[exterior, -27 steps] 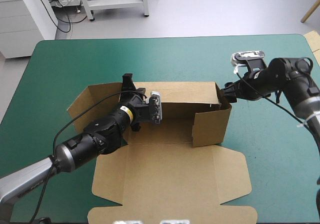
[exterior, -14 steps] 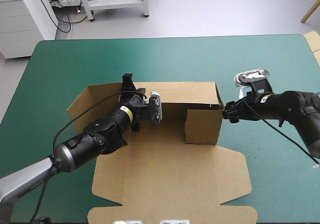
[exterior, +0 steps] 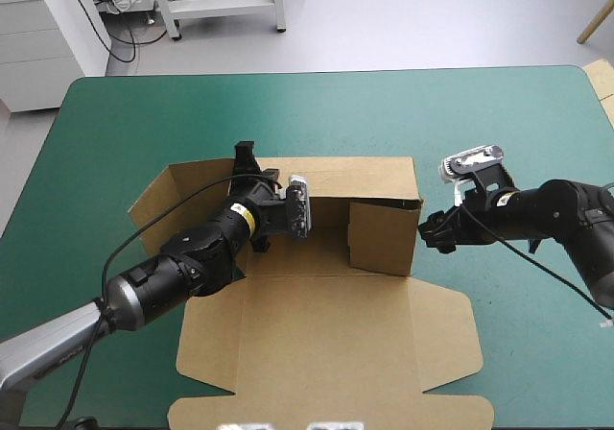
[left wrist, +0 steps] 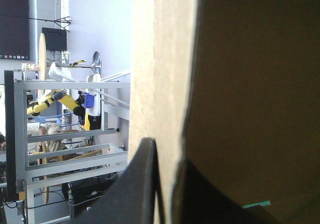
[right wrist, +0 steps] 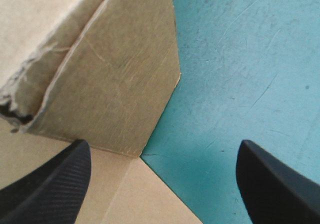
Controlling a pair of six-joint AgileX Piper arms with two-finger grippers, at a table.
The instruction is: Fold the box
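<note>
The brown box lies mid-table with its lid flat toward the front edge. Its back wall and right side wall stand raised. My left gripper is shut on the back wall's left end; in the left wrist view the board's edge runs between the black fingers of that gripper. My right gripper hovers above the teal-green cover, just outside the right wall. In the right wrist view this gripper is open, the wall's outer corner just ahead of it.
The box's left side wall stands raised, leaning outward. A pale strip of board shows at the table's far right edge. Bare cover lies to the right of the box and behind it.
My right gripper came down a little beside the right wall and moved left. The right wall shifted inward. The left arm has stayed put.
</note>
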